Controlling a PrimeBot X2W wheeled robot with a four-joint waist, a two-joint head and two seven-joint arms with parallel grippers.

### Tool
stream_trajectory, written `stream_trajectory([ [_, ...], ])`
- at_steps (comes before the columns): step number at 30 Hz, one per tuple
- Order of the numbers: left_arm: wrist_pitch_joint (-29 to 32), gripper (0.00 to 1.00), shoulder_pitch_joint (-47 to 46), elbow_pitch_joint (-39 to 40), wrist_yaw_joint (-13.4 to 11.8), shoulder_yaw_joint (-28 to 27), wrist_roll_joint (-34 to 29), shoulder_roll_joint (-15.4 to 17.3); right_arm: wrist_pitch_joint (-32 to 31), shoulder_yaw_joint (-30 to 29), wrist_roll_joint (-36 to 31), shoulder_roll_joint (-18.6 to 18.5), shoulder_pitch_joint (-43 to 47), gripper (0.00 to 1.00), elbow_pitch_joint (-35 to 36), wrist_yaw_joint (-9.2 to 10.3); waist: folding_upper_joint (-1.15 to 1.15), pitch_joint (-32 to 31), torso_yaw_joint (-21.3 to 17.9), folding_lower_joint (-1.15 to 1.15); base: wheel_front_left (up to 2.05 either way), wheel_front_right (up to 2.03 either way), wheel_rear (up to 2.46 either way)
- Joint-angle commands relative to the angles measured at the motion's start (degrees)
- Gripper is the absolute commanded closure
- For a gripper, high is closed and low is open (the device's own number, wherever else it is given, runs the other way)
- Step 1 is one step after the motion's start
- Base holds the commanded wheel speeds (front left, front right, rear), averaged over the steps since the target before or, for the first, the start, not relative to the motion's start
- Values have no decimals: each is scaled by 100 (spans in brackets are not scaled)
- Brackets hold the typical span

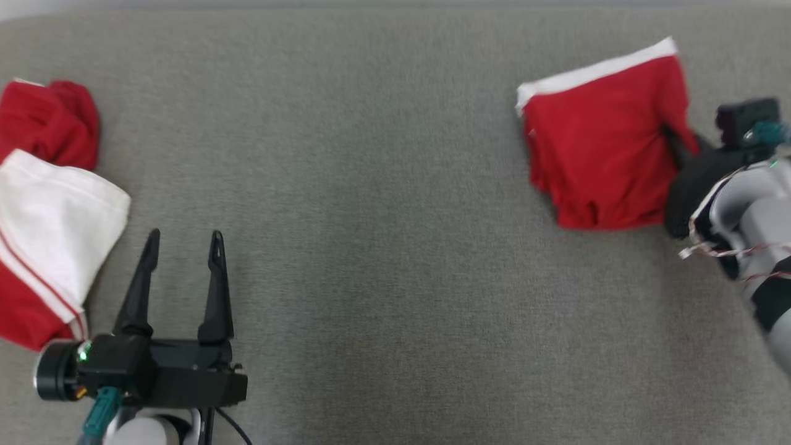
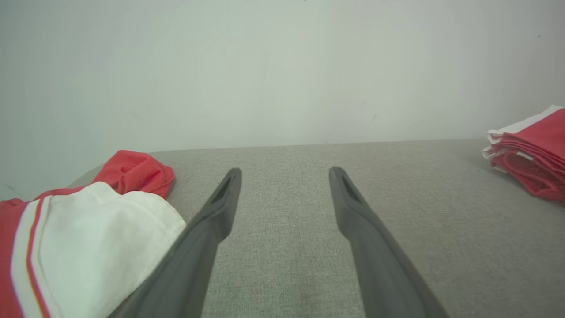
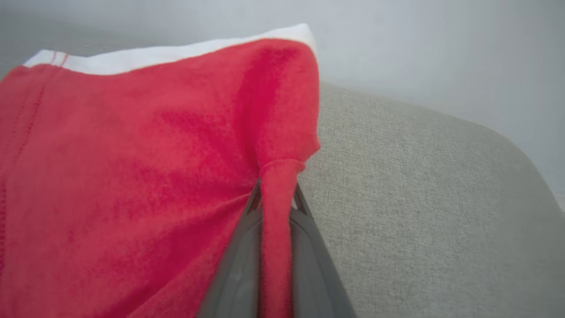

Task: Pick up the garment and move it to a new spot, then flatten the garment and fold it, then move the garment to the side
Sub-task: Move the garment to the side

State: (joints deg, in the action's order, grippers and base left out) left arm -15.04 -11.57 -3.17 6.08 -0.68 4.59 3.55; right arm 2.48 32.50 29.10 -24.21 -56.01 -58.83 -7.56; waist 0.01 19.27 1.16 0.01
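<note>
- Near the far right corner of the grey fabric surface (image 1: 383,278), the folded red garment (image 1: 593,154) lay flat, white band along its far side. On its right edge the right end effector (image 1: 672,135) was clenched.
- Grip confirmed from the wrist?
- Yes. Right wrist view had a narrow pinch of red cloth running down between the two fingers (image 3: 236,274), jaws tight on it. Couldn't tell whether that edge was lifted off the surface.
- Other arm?
- Released: the left end effector (image 1: 183,238) had fingers spread wide, nothing between them, over bare surface toward the front left corner.
- Anything close to it?
- At the left edge the white-and-red garment (image 1: 49,235) sat just beside it, not touching. Behind that, toward the far left corner, a crumpled red garment (image 1: 52,120) touched the white one. Both were well apart from the folded one.
</note>
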Motion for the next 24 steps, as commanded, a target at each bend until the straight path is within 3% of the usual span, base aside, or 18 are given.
stream_trajectory([
  [1, -20, 0, -158, 119, 31, -8, -76, 66, 0, 98, -31, -197, -198, 100, 50, 16, -1, 618, -361, -1, 0, 0, 0],
  [8, -20, 0, -435, 564, 48, 25, -210, 253, 1, 327, 150, -856, -720, 100, 88, 16, -1, 1191, -750, -1, 0, 0, 0],
  [24, -20, 0, -523, 1180, 34, 172, -453, 545, 200, 535, 350, -1533, -1568, 100, -97, 16, -1, 1752, -1230, -1, 0, 0, 0],
])
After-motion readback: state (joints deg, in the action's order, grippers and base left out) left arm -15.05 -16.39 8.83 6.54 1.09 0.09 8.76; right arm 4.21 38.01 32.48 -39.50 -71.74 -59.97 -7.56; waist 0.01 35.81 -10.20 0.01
